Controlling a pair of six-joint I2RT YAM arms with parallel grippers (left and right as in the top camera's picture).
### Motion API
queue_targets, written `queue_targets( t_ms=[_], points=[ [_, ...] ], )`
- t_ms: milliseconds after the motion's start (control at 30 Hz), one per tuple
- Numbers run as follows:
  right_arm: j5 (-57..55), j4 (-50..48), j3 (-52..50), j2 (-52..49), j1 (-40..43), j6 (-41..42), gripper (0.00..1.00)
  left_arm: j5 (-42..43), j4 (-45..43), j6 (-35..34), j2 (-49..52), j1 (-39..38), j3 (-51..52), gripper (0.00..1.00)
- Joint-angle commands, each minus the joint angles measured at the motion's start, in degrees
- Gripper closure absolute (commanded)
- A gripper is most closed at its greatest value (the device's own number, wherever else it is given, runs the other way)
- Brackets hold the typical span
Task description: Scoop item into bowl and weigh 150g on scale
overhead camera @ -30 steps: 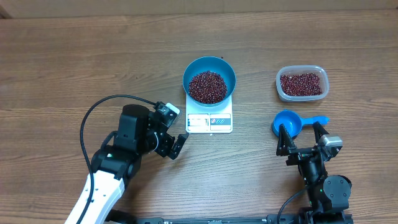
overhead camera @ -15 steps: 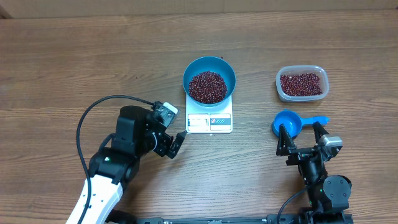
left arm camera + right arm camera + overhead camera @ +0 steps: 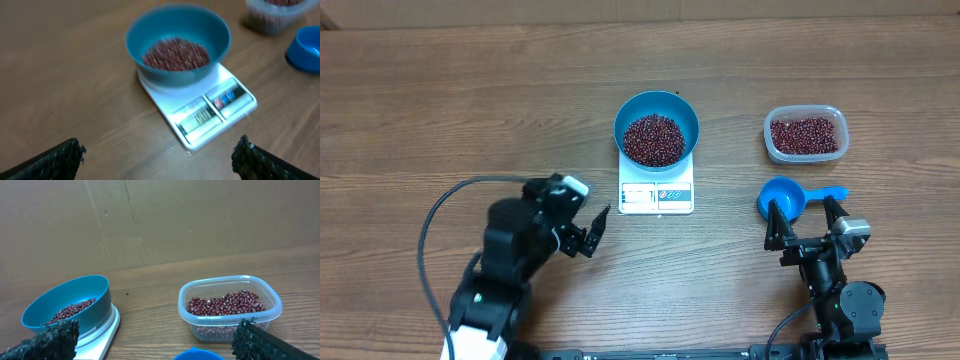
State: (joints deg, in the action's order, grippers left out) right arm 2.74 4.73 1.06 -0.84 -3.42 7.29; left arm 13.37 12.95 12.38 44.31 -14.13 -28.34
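The blue bowl sits on the white scale about midway across the table, and it carries a heap of red-brown beans. The display digits are too blurred to read. More beans lie in the clear tub toward the right edge, with the blue scoop resting just nearer the front. The left gripper is off the scale's front-left corner, jaws spread wide and empty. The right gripper (equally spread, holding nothing) is near the front edge, just in front of the scoop.
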Motion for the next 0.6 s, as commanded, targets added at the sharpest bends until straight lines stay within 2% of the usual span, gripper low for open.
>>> queue_targets(
  t_ms=[0,133,467,567],
  points=[
    [-0.2,-0.2,-0.6,0.7,0.1,0.2,0.00,-0.2,-4.4,0.3,-6.8,3.0,4.6,0.00],
    [-0.2,-0.2,-0.6,0.7,0.1,0.2,0.00,-0.2,-9.1,0.3,-15.3,6.4,10.1,0.00],
    [-0.2,-0.2,-0.6,0.7,0.1,0.2,0.00,-0.5,-9.4,0.6,-34.2,14.5,19.4,0.01],
    [-0.2,-0.2,-0.6,0.7,0.1,0.2,0.00,-0.5,-10.4,3.2,-38.8,14.9,22.7,0.00]
  ],
)
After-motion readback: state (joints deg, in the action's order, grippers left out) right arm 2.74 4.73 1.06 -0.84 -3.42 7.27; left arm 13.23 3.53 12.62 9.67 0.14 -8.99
